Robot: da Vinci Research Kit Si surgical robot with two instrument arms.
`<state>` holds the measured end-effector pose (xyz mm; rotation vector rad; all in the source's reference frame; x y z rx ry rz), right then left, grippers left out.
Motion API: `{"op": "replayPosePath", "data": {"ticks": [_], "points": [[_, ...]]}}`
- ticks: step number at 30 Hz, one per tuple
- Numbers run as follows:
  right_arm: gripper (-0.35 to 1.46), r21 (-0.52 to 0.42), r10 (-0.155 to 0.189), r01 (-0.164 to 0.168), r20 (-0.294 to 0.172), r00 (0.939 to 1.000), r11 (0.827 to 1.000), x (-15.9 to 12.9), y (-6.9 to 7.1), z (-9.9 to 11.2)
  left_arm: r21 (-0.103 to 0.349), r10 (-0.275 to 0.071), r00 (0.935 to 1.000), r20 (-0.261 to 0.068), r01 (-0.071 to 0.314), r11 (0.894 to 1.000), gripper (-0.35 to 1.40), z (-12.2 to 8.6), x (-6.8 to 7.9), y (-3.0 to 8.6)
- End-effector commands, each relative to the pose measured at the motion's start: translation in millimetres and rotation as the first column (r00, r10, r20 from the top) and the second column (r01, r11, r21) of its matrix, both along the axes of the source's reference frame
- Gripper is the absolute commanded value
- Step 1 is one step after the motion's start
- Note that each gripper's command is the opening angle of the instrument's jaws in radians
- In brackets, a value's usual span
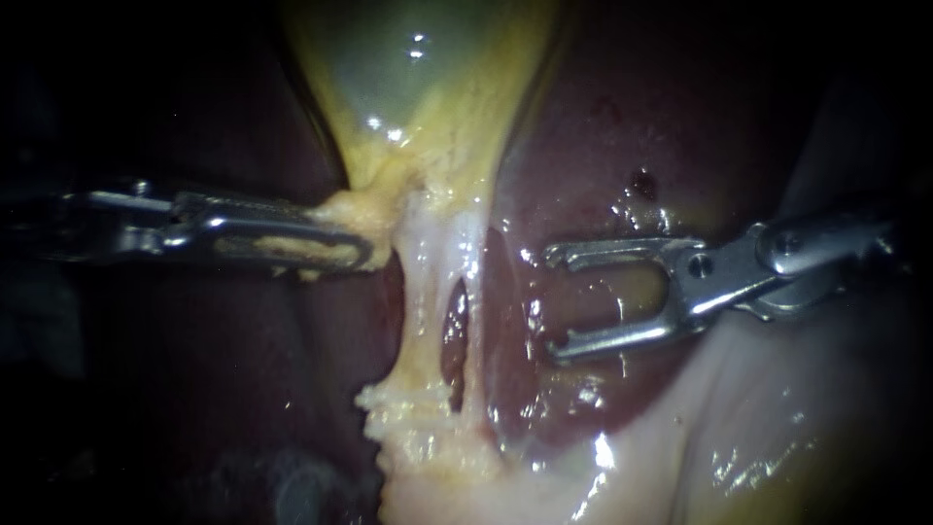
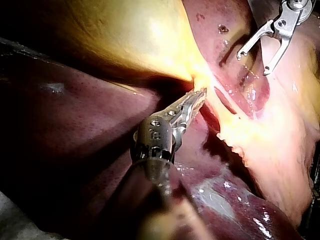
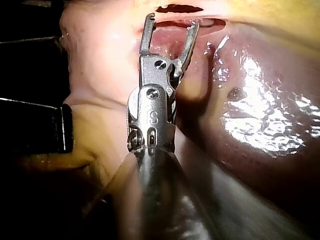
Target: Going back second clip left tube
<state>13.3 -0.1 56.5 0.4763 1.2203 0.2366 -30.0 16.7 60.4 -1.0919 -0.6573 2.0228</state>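
Note:
The yellow-green gallbladder (image 1: pixel 418 78) narrows downward into two pale strands with a dark slit (image 1: pixel 455 331) between them: the left tube (image 1: pixel 423 292) and the right tube (image 1: pixel 478 282). I see no clip on either. My left instrument (image 1: pixel 362 248) comes in from the left, its jaws shut on yellowish tissue at the gallbladder's neck (image 1: pixel 345 209); the left wrist view shows its tip (image 2: pixel 200 95) pressed into that tissue. My right instrument (image 1: pixel 551 303) sits to the right of the tubes and apart from them. Its forked jaws are open and empty (image 3: pixel 171 21), pointing at the tubes.
Dark red liver (image 1: pixel 622 146) lies behind and to the right of the tubes, wet and glistening. Pale fatty tissue (image 1: pixel 777 418) fills the lower right under the right instrument's shaft. A frayed pale stump (image 1: pixel 408 418) lies where the tubes end below.

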Motion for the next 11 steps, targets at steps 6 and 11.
{"op": "replayPosePath", "data": {"ticks": [6,11], "points": [[0.5,0.0,0.0,0.0,0.0,1.0,1.0,0.0,0.0,0.0,-0.001,0.0,1.0,-0.001,0.0,1.0,-0.35,0.2,0.0,0.0],[0.5,0.0,0.0,0.0,0.0,1.0,1.0,0.0,0.0,0.0,-0.001,0.0,1.0,-0.001,0.0,1.0,-0.35,0.2,0.0,0.0]]}}
